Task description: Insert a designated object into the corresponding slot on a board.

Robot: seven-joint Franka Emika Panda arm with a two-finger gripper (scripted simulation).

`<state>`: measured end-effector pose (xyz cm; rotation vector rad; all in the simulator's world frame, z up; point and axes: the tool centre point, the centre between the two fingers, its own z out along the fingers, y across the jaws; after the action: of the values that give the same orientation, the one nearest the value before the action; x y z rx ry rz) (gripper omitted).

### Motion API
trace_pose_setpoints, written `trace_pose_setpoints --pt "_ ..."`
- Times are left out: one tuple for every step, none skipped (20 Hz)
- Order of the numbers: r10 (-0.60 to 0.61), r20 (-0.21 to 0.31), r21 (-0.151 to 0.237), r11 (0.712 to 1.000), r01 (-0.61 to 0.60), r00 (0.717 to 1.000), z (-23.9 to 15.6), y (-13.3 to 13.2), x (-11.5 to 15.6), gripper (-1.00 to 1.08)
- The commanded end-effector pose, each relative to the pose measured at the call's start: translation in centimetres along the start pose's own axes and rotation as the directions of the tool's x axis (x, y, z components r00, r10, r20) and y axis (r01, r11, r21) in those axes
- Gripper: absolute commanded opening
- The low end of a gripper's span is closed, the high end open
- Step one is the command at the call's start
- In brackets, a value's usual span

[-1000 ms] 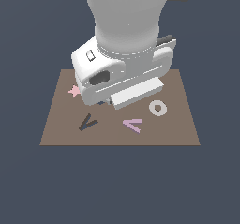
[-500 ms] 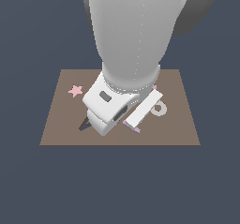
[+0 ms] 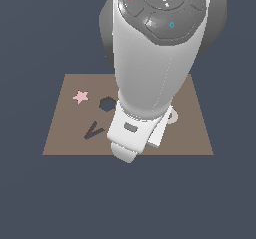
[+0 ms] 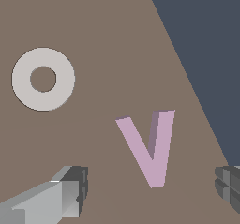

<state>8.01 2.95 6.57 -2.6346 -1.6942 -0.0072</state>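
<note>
Flanking V piece (image 4: pixel 149 148), end effector (image 4: pixel 152 195) spread

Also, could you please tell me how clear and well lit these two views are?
Exterior view: evenly lit, sharp, but the arm hides the V piece; the V slot shows. Wrist view: crisp, flat shading, no glare; V piece and ring clear, the tool cropped at the edge.

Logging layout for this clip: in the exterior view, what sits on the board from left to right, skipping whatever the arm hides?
Pink star → dark V-shaped slot → dark hexagonal hole → grey-white ring, mostly hidden behind the arm, all on the brown board.
</note>
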Motion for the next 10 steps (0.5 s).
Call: trace_pose_setpoints --pt "-0.058 0.003 -0.002 0.998 0.058 0.998 0.5 0.2 0.3 1.0" --pt "-0.076 0.004 -0.002 0.997 0.076 0.997 0.7 0.2 0.4 1.0" --pt "-0.093 0.005 -0.002 0.996 0.093 0.996 0.9 0.3 0.6 1.0" --pt "-0.109 0.006 -0.003 0.994 0.109 0.994 1.0 0.3 0.6 1.0" --pt "-0.123 0.007 -0.003 0.992 0.123 0.992 1.1 0.3 0.7 1.0" --pt "-0.135 0.008 -0.003 0.991 0.135 0.991 1.3 0.4 0.8 1.0" --pt "-0.146 0.008 -0.003 0.989 0.146 0.989 1.4 0.4 0.9 1.0" --pt "-0.155 0.009 -0.003 0.988 0.155 0.988 1.5 0.4 0.9 1.0" --pt "-0.162 0.009 -0.004 0.987 0.162 0.987 1.5 0.4 1.0 1.0" --pt "-0.168 0.01 -0.004 0.986 0.168 0.986 1.6 0.4 1.0 1.0"
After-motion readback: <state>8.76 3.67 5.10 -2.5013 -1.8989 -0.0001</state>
